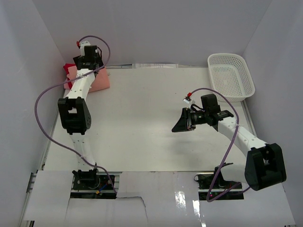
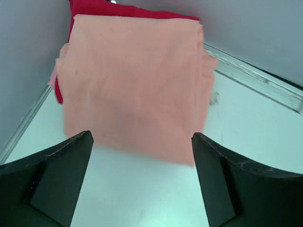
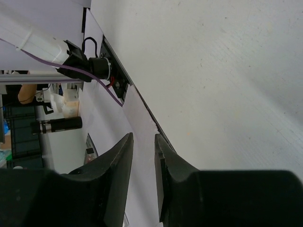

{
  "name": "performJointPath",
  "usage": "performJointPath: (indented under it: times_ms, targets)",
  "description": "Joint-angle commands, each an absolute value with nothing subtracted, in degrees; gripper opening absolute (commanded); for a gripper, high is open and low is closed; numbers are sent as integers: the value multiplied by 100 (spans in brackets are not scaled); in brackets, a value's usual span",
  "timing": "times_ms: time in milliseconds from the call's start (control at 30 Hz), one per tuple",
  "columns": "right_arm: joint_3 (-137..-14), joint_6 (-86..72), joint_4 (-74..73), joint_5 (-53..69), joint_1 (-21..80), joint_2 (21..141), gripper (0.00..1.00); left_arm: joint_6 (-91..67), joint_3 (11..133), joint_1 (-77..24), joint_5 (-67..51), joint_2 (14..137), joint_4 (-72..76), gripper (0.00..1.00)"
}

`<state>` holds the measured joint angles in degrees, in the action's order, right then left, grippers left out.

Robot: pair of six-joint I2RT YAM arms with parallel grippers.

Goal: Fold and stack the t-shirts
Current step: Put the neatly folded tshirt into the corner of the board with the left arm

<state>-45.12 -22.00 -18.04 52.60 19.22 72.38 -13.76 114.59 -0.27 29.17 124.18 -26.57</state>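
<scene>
Left gripper (image 2: 142,182) jaws wide, empty, by folded salmon-pink cloth t-shirt (image 2: 135,85) atop bright red cloth t-shirt (image 2: 118,8): retreat w/o snagging. Right gripper (image 3: 143,175) jaws near-closed, empty.

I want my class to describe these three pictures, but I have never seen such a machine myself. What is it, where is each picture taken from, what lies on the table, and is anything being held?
These are two robot arms bolted at the near edge of a white table. One picture looks down from above; the other two come from cameras on each wrist. In the far left corner lies a folded salmon-pink t-shirt on top of a red t-shirt. A white basket sits at the far right. The left gripper hovers open just before the stack, holding nothing. The right gripper hangs over bare table, its fingers nearly together and empty.
</scene>
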Motion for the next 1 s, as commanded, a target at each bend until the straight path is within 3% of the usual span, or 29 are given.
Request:
performJointPath:
  times_ms: [0, 200, 300, 400, 633, 667, 700, 967]
  targets:
    - [-4798, -2048, -1907, 5300, 1942, 7207, 32, -1485, 10795, -185, 3007, 10725, -2786, 98]
    - [-5062, -1855, -2170, 4950, 1942, 7146, 37, -2039, 8874, -193, 2411, 9153, -3445, 98]
    - [-5133, -1653, -2364, 4405, 1942, 6831, 53, -2180, 7723, -220, 2215, 8301, -3551, 98]
    - [-5194, -1459, -2610, 3868, 1951, 6549, 79, -2153, 6886, -220, 2093, 7475, -3542, 98]
    - [-4966, -1529, -2637, 2910, 1960, 5697, 98, -2048, 5899, -229, 1644, 6059, -3700, 98]
    - [-4931, -1581, -2602, 2709, 1960, 5460, 98, -2004, 5810, -220, 1609, 5899, -3700, 98]
    - [-4896, -1591, -2541, 2620, 1960, 5336, 90, -1978, 5740, -228, 1582, 5767, -3709, 98]
    - [-4746, -1564, -2391, 2408, 1969, 4667, 90, -1697, 5651, -229, 1354, 5344, -3858, 98]
